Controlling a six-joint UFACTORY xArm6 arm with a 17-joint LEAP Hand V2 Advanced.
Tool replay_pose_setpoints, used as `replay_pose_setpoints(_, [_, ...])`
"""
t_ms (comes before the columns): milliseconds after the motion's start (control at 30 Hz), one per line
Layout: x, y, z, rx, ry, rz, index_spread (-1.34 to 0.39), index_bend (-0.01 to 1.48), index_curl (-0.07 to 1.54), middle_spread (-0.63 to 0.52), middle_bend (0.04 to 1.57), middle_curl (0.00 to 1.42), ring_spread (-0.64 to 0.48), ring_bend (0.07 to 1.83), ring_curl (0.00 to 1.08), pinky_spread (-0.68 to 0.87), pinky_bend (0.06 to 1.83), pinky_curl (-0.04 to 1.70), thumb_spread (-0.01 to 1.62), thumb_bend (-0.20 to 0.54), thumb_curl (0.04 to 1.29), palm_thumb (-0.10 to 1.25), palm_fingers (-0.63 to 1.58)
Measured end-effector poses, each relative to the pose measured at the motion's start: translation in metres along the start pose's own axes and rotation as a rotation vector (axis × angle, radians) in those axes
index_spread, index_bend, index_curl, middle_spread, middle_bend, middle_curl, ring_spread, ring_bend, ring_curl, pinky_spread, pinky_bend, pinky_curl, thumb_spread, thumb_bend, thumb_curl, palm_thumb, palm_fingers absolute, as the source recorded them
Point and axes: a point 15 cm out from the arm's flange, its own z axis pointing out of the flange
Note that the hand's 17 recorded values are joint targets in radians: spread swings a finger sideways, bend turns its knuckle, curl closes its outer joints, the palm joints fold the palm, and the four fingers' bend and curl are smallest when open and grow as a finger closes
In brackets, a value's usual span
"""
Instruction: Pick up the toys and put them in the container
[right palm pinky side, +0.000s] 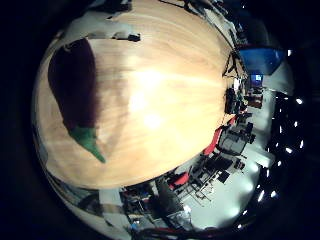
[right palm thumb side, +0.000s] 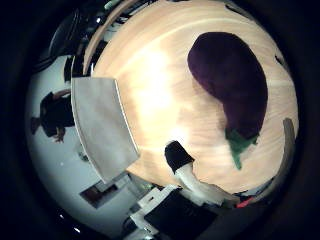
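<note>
**Eggplant toy lies on the wooden table, close under the palm**

The eggplant toy (right palm thumb side: 232, 85), a dark purple plush body with a green stem cap at one end, lies flat on the light wooden table (right palm pinky side: 160, 90). It fills a large share of both palm views, so it sits near the palm. Its rounded, fat end points one way and the green stem the other, the whole body resting lengthwise on the bare wood with nothing on top of it.

A grey container (right palm thumb side: 102, 125) shows in the thumb-side view, at the table's edge and well apart from the eggplant, with open wood between the two. Its flat grey side faces the camera; what lies inside it cannot be seen.

Of the right hand (right palm thumb side: 192, 175), one finger with a black tip and a white body reaches in from the view's edge, near the stem end of the eggplant but not touching it. A second pale part of the hand curves along the far rim beside the toy. Nothing is clasped between the fingers; the one that shows well looks extended rather than curled, so the hand appears spread and empty above the table.

Beyond the table's edge lies a room with chairs and desks.
</note>
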Motion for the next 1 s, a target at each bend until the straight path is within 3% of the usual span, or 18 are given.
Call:
replay_pose_setpoints(467, [-0.025, -0.015, 0.015, -0.049, 0.010, -0.010, -0.43, 0.12, 0.21, -0.04, 0.22, 0.33, 0.04, 0.69, 0.29, 0.35, 1.19, 0.34, 0.94, -0.023, 0.31, 0.40, 0.14])
replay_pose_setpoints(700, [-0.030, -0.013, 0.019, -0.061, 0.024, -0.015, -0.42, 0.13, 0.20, -0.06, 0.27, 0.36, -0.09, 0.81, 0.31, 0.14, 1.30, 0.35, 0.95, -0.020, 0.32, 0.47, 0.21])
replay_pose_setpoints(1000, [-0.022, -0.016, 0.033, -0.083, 0.023, 0.021, -0.40, 0.10, 0.18, -0.14, 0.33, 0.38, -0.26, 1.00, 0.36, -0.22, 1.52, 0.39, 0.99, -0.007, 0.34, 0.66, 0.33])
